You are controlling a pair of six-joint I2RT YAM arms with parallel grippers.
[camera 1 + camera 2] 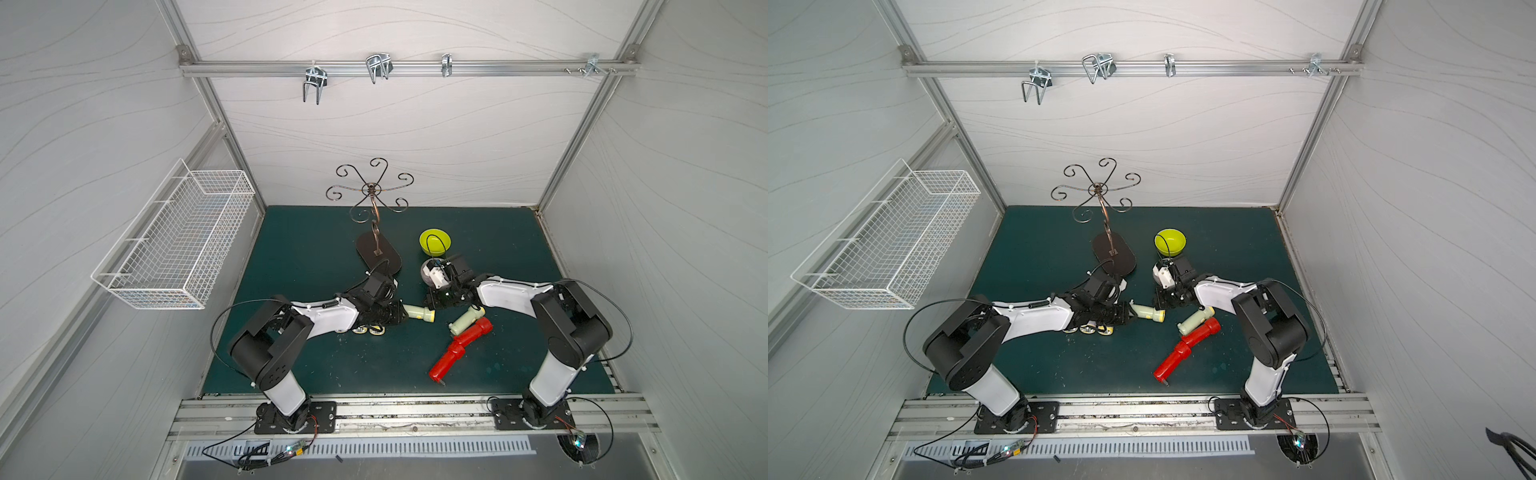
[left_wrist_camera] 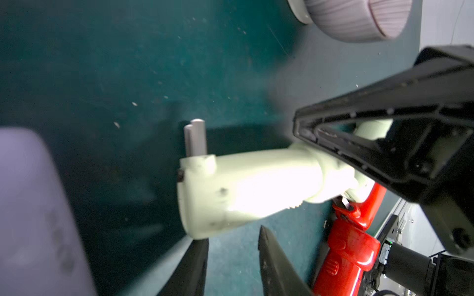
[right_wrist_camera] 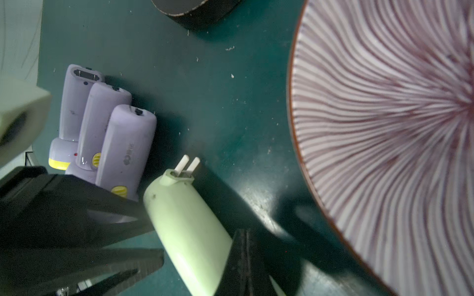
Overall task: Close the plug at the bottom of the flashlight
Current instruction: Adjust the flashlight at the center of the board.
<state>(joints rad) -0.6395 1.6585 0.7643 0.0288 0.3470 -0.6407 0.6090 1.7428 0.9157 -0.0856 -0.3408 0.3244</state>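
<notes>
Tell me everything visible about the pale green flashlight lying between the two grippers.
The pale green flashlight looks like smooth plastic, with a yellow-rimmed head. It lies on its side on the green mat. Two prongs stand out from its tail. The open right gripper straddles it; the open left gripper is at its tail.

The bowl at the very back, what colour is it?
Yellow-green; the bowl shows best in both top views.

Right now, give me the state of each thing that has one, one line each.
pale green flashlight between the grippers, lying on its side, not gripped
plug, prongs folded out, not closed
left gripper, partly open, tips at that flashlight's side
right gripper, open, holding nothing
lilac flashlights, lying side by side, no prongs out
yellow bowl, upright
</notes>
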